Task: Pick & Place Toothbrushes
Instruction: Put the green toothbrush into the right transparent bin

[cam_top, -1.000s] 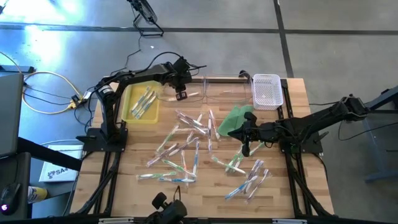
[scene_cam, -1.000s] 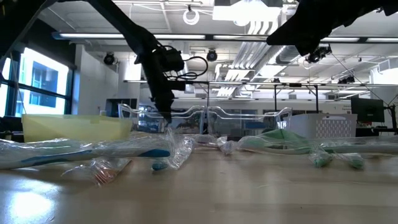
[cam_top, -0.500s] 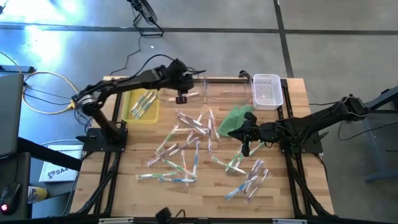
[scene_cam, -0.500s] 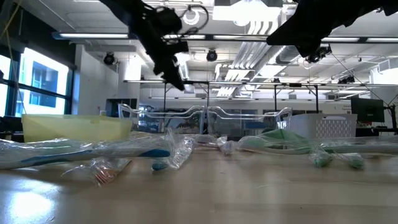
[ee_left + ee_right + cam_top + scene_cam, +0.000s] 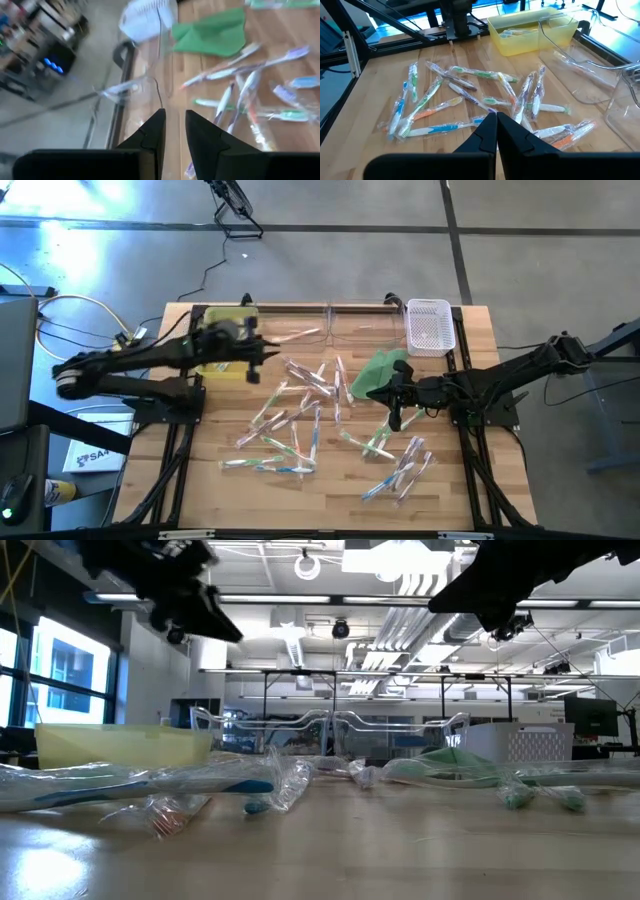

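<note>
Several wrapped toothbrushes [image 5: 300, 415] lie scattered flat on the wooden table, and also show in the right wrist view as toothbrushes [image 5: 470, 95]. One toothbrush [image 5: 300, 335] lies in the clear tray [image 5: 345, 325] at the far edge. A few more lie in the yellow bin [image 5: 222, 352]. My left gripper [image 5: 256, 356] hangs high over the bin's right edge, slightly open and empty; its wrist view shows the left gripper [image 5: 174, 125] with a narrow gap. My right gripper [image 5: 393, 408] hovers shut beside the green cloth [image 5: 380, 372], above the scattered toothbrushes, and touches nothing.
A white slotted basket [image 5: 430, 326] stands at the far right corner, next to the clear tray. The green cloth lies flat between the basket and the toothbrushes. Bare wood shows along the near edge [image 5: 330, 510].
My left gripper has risen out of the clear tray and swung back toward the table's left, ending over the yellow bin's right edge. The toothbrush beside it in the tray has stayed where it lay.
</note>
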### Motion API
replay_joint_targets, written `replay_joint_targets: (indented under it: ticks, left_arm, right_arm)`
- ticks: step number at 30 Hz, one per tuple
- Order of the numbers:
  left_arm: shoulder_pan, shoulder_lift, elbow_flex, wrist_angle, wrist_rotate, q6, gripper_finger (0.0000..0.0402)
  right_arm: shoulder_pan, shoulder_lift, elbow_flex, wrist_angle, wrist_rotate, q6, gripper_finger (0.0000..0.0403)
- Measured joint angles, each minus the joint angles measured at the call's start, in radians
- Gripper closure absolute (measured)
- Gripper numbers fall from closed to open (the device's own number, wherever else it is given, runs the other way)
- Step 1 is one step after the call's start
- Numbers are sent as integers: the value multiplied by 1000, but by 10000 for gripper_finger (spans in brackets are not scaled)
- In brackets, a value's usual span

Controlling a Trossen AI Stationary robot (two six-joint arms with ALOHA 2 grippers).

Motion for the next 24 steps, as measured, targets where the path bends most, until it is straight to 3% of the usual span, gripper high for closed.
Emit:
replay_joint_targets:
  ticks: [6,13,18,24]
  left_arm:
    - [-67,-274,-95,-18,-2,24,332]
    - [-134,-509,-172,-25,1,28,332]
    - [-170,-598,-201,-43,1,27,332]
    - [-175,-614,-201,-80,1,27,332]
  right_arm:
    - [0,0,0,4,49,0,400]
    - [0,0,0,9,58,2,400]
    - [0,0,0,12,69,2,400]
    - [0,0,0,33,69,3,400]
